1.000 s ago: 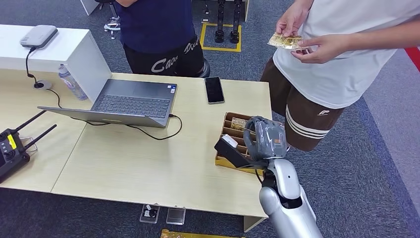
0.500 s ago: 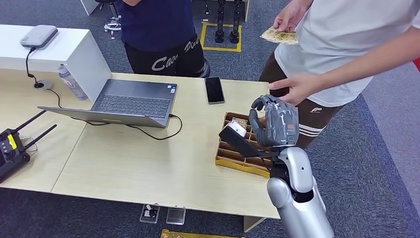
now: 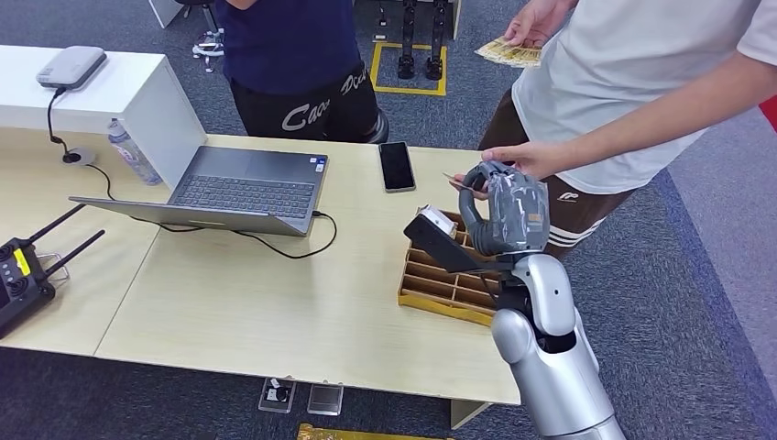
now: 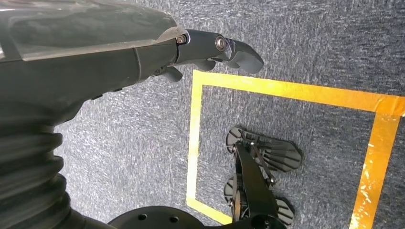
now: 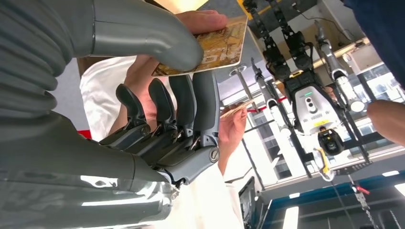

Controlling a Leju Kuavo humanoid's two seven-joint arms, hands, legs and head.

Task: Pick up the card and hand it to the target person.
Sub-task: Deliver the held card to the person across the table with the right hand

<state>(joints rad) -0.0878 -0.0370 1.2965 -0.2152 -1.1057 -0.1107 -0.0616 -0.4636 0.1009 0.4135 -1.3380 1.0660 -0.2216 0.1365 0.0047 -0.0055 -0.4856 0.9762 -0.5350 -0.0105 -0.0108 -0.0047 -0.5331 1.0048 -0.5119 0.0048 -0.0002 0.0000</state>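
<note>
Right hand (image 3: 507, 218) is raised above the far right part of the tabletop (image 3: 275, 302), over the wooden tray (image 3: 440, 289) that stands at the right edge. In the right wrist view its thumb and fingers (image 5: 191, 102) pinch a golden card (image 5: 217, 47). The person's hand (image 3: 522, 160), in a white shirt, reaches in and touches the same card. This person's other hand holds more cards (image 3: 508, 55). Left hand (image 4: 143, 52) hangs over the carpet floor with nothing in it, fingers a little curled. Laptop (image 3: 243, 188) and phone (image 3: 396, 166) lie near the far edge.
</note>
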